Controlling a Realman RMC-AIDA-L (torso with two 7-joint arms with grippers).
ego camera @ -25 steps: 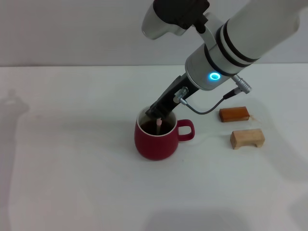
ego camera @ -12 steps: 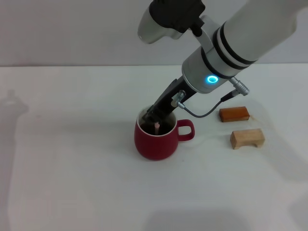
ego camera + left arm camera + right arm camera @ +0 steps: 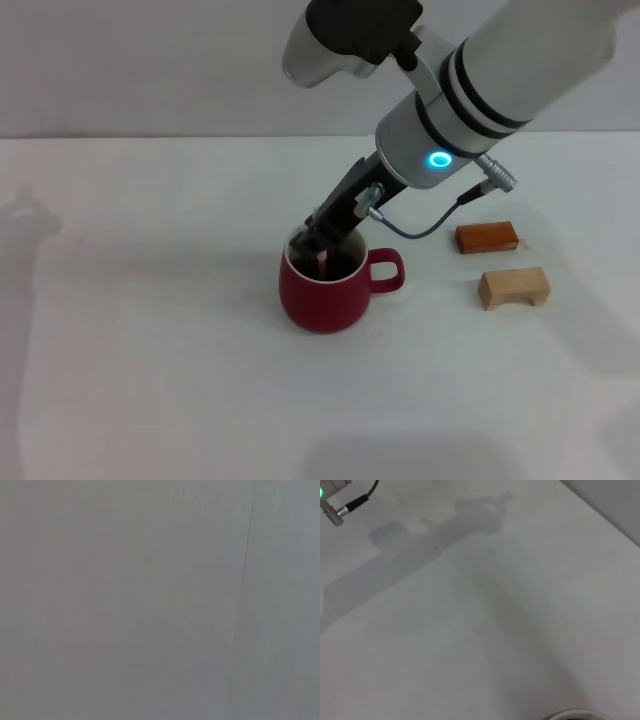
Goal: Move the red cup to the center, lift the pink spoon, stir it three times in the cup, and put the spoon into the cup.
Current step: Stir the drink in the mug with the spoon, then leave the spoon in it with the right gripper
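white tabletop (image 3: 150, 380) carries everything, and across the last second the big right arm (image 3: 470, 90) has swung a little toward the robot's left while its tip stayed down in the mug, so the move reads as a stirring sweep rather than a lift-out. red cup (image 3: 322, 290) sits near the middle of the table, handle toward the robot's right, and has not shifted between the earlier head views and this one; only a sliver of its rim (image 3: 570, 714) shows in the right wrist view. to its right, well apart from it, lie the darker wooden block (image 3: 487, 237) and the paler wooden block (image 3: 513, 287), both unmoved. right gripper (image 3: 325, 238) hangs just over the cup's mouth with its dark fingers reaching inside the rim; it appears to be loosening its hold on the pink spoon (image 3: 325, 259), whose pale handle stands nearly upright in the cup and has moved slightly toward the robot's left. my judgement is that stirring is ending, with the release into the cup now beginning. left gripper is not visible anywhere.
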